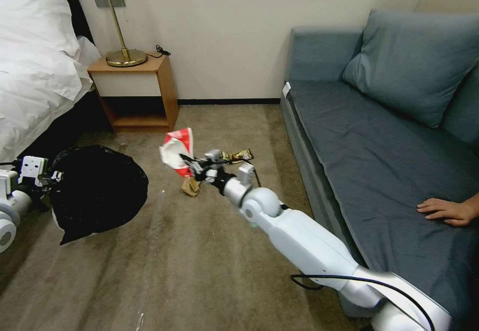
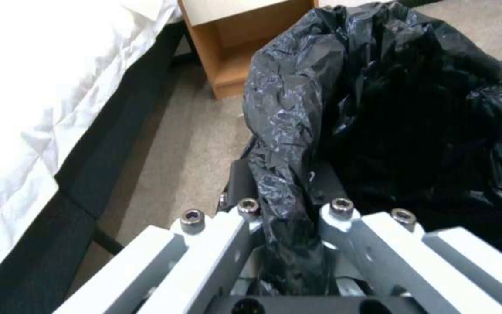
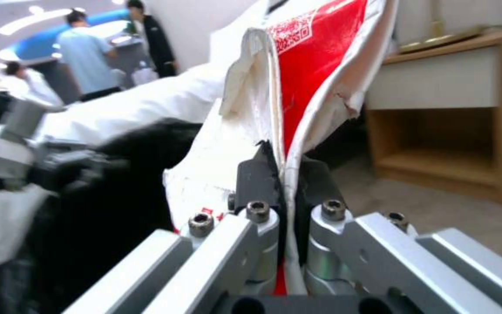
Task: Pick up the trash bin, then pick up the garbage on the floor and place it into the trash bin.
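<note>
**Robot lifts a red-and-white packet while holding the lined bin**

The right end effector (image 1: 187, 164) is raised above the carpeted floor (image 1: 199, 271), out in the open middle of the room between the bed (image 1: 35, 62) and the grey sofa (image 1: 379, 171). Its two dark fingers (image 3: 257, 179) are pinched narrowly together on the lower edge of a crumpled red-and-white packet (image 1: 175, 152), which stands up out of the grip and is clear of the floor. The right wrist view shows the packet's red panel with a printed square code near its top.

On the robot's left, beside the bed, the left end effector (image 1: 54, 176) is clamped on a fold of the black bag (image 2: 286, 144) that lines the trash bin (image 1: 97, 189). The bag bulges out loosely and hides nearly all of the bin's white body. From the head view the bin sits beside the bed's edge, well apart from the lifted packet.

Two more pieces of garbage lie on the floor around the right arm: a crumpled brown paper bag (image 1: 190, 187) just under the wrist, and a gold-brown snack wrapper (image 1: 238, 156) a little farther toward the wall. A wooden nightstand (image 1: 137, 94) with a brass lamp (image 1: 119, 17) stands against the wall at the bed's head.

A person's hand (image 1: 446, 210) rests flat on the sofa seat, touching none of the litter.
</note>
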